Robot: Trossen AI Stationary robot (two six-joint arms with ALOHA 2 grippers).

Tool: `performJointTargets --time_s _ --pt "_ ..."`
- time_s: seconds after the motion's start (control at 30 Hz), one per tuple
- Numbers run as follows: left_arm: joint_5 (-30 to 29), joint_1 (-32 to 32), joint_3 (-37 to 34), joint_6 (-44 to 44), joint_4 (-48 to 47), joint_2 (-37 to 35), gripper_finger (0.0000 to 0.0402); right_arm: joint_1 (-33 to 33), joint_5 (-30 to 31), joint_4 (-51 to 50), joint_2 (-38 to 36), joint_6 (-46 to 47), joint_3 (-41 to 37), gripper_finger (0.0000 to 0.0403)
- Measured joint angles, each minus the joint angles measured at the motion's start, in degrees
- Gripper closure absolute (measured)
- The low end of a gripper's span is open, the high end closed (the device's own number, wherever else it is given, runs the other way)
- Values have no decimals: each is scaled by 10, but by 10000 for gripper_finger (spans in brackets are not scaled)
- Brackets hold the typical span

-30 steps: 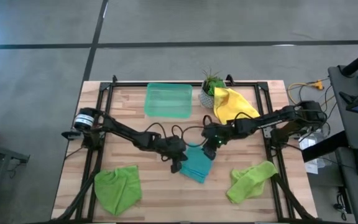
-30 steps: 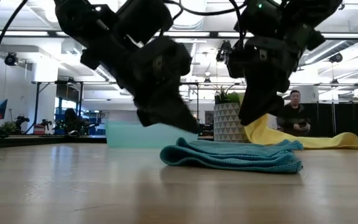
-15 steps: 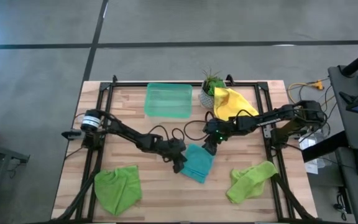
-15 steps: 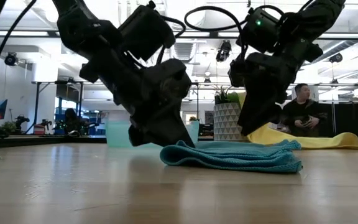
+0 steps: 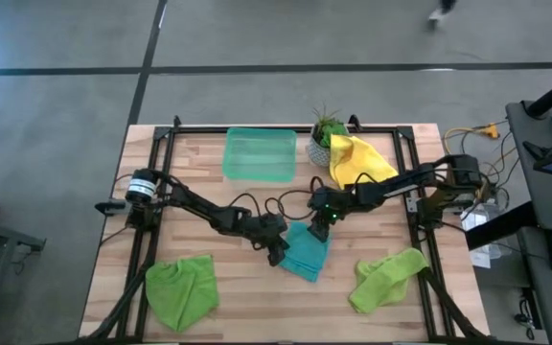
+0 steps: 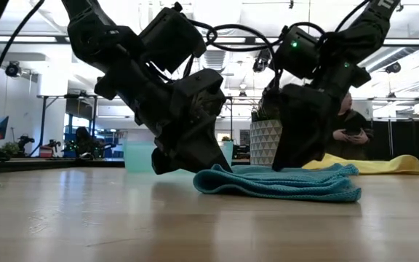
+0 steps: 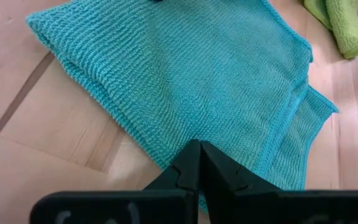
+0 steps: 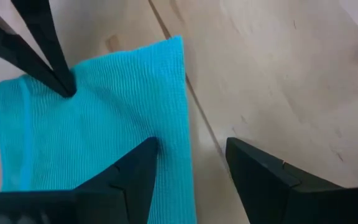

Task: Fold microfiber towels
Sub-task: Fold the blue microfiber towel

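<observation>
Centrally on the pale wooden slatted counter (image 5: 209, 216) lay the teal-blue folded microfiber towel (image 5: 305, 251), a soft ribbed square with one doubled edge showing. Against its near edge the left tool (image 7: 199, 163) was clenched tight, its fingers meeting in a point with nothing visibly pinched between them. At the towel's far edge stood the right tool (image 8: 188, 163), released and spread, one finger over the cloth and the other over bare wood, holding nothing. Farther out, a lime green crumpled microfiber towel (image 5: 182, 290) sat near the counter's front left corner, another lime green one (image 5: 385, 276) at the front right, and the yellow rumpled microfiber towel (image 5: 357, 159) lay at the back beside a small potted plant (image 5: 325, 134) and a translucent green plastic tray (image 5: 259, 154). Likely risks: with both tools crowding one small cloth, a withdrawing finger could snag the ribbed pile and drag the fold open, or the two tools could knock together
</observation>
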Motion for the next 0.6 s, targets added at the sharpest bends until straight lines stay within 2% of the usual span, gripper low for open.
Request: performJointTargets --time_s 0.2,0.6 --pt "0 0 0 0 -1 0 401 5 -20 3 4 -8 0 241" --pt "-2 0 -1 0 -1 0 401 8 -37 -3 5 -13 -1 375"
